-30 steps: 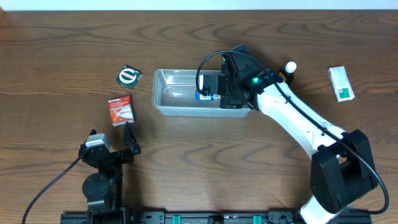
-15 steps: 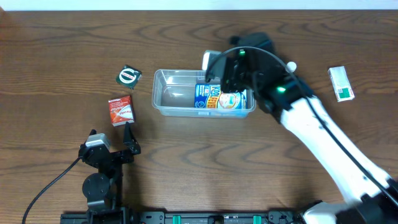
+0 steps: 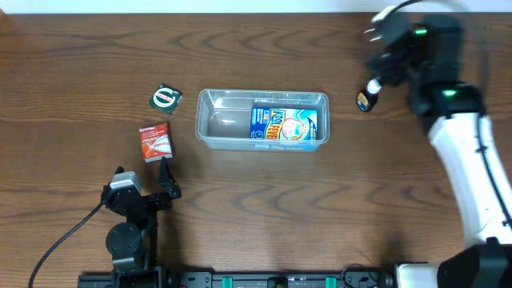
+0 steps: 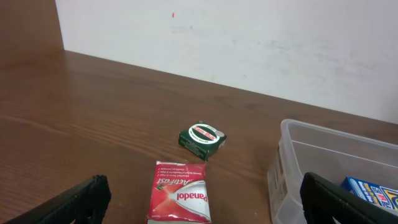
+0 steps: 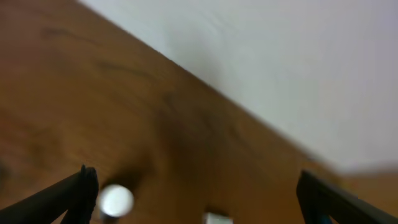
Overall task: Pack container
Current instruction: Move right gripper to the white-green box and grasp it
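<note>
Overhead view: clear container point(image 3: 210, 128) seated mid-tabletop point(image 3: 256, 216), long side running left to right. Blue box point(image 3: 284, 125) laid flat inside, in right half. Green packet point(image 3: 166, 98) and red packet point(image 3: 155, 142) noted left of container, apart from it. Small dark bottle point(image 3: 367, 96) with white cap noted right of container, apart. Near front edge, left gripper point(image 3: 144, 174) seen just beside red packet, fingers spread wide, empty. At far right corner, right gripper point(image 5: 196, 183) blurred; fingers spread wide in wrist view, empty.
</note>
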`<move>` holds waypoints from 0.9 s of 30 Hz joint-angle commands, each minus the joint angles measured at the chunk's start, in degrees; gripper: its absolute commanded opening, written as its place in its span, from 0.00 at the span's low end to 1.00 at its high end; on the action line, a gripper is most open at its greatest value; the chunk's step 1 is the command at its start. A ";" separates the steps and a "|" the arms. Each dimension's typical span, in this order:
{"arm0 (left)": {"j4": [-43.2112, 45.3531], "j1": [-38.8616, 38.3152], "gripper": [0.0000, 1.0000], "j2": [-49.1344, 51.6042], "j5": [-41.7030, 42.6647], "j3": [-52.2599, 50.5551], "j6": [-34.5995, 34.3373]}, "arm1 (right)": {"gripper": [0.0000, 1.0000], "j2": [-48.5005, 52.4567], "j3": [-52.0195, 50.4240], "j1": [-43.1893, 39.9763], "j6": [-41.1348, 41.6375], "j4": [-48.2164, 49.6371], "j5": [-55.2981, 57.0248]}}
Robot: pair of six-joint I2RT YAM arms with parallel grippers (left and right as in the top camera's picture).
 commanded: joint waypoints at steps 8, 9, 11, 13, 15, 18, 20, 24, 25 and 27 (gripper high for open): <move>-2.12 0.31 0.98 -0.26 0.39 -0.90 0.96 | 0.99 8.87 0.17 -19.39 14.99 -0.92 -15.43; -2.10 0.31 0.98 -0.26 0.39 -0.90 0.96 | 0.99 10.45 0.17 -20.13 15.02 -1.07 -15.45; -2.12 0.31 0.98 -0.26 0.39 -0.90 0.96 | 0.99 13.25 0.17 -20.85 15.02 -1.20 -15.45; -2.12 0.31 0.98 -0.26 0.39 -0.90 0.96 | 0.99 15.87 0.17 -21.16 15.02 -1.20 -15.19; -2.12 0.31 0.98 -0.26 0.39 -0.90 0.96 | 0.99 18.05 0.17 -21.35 15.04 -1.16 -13.68; -2.12 0.28 0.98 -0.26 0.39 -0.90 0.96 | 0.99 20.74 0.17 -22.05 15.04 -1.01 -12.61; -2.12 0.31 0.98 -0.26 0.39 -0.90 0.96 | 0.99 21.84 0.17 -22.49 15.02 -0.92 -12.59; -2.12 0.31 0.98 -0.26 0.39 -0.90 0.96 | 0.99 24.04 0.17 -23.06 14.82 -1.09 -10.95; -2.10 0.31 0.98 -0.26 0.39 -0.90 0.96 | 0.99 24.68 0.17 -23.15 14.84 -1.11 -10.27; -2.10 0.31 0.98 -0.26 0.39 -0.90 0.96 | 0.99 25.62 0.17 -23.15 14.84 -1.18 -9.14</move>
